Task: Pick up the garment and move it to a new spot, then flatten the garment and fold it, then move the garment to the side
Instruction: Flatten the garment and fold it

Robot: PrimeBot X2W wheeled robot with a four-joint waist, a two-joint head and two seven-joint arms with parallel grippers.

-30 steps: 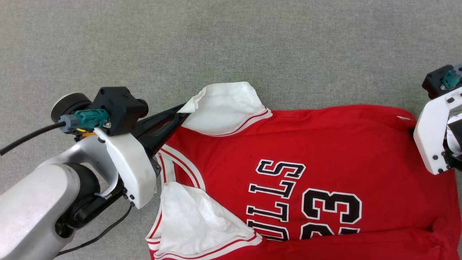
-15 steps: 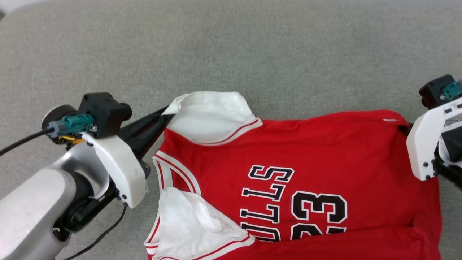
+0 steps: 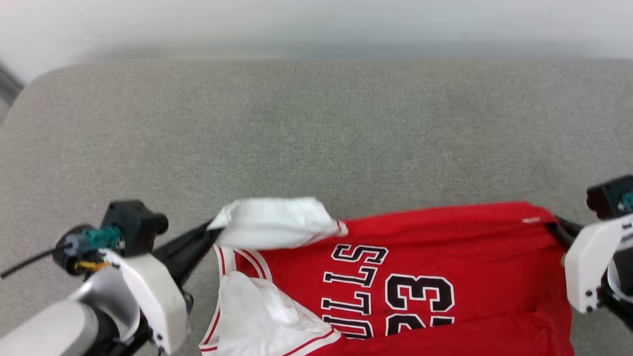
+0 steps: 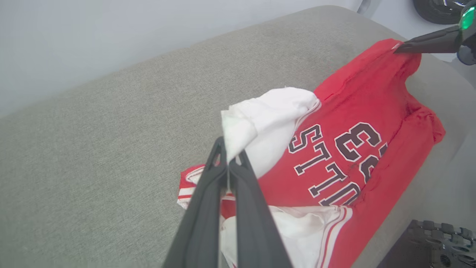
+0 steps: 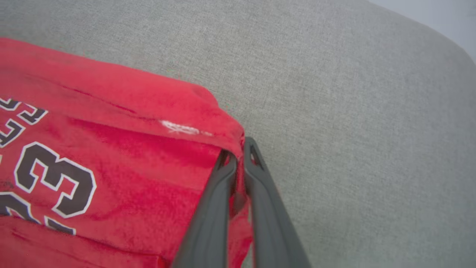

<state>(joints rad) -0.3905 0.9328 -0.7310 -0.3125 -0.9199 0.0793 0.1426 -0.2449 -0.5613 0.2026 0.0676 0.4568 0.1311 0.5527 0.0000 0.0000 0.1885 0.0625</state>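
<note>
Currently garment [image 3: 474, 247] on grey cushion [image 3: 316, 123], far edge lifted. L gripper [image 4: 227, 150] clamped on white sleeve [image 4: 275, 108], R gripper [image 5: 240, 150] clamped on red hem corner [image 5: 219, 111]. Est: grasp done; fold unfinished, move to side pending

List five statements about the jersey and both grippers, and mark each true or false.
1. The left gripper is shut on a white sleeve of the garment. True.
2. The right gripper hangs open, clear of the cloth. False: it is shut on a red hem corner.
3. The garment is over a grey fabric surface. True.
4. The number on the chest is 45. False: the number reads 23.
5. The garment is folded into a small square. False: it is spread out, held at opposite ends by the two grippers.
</note>
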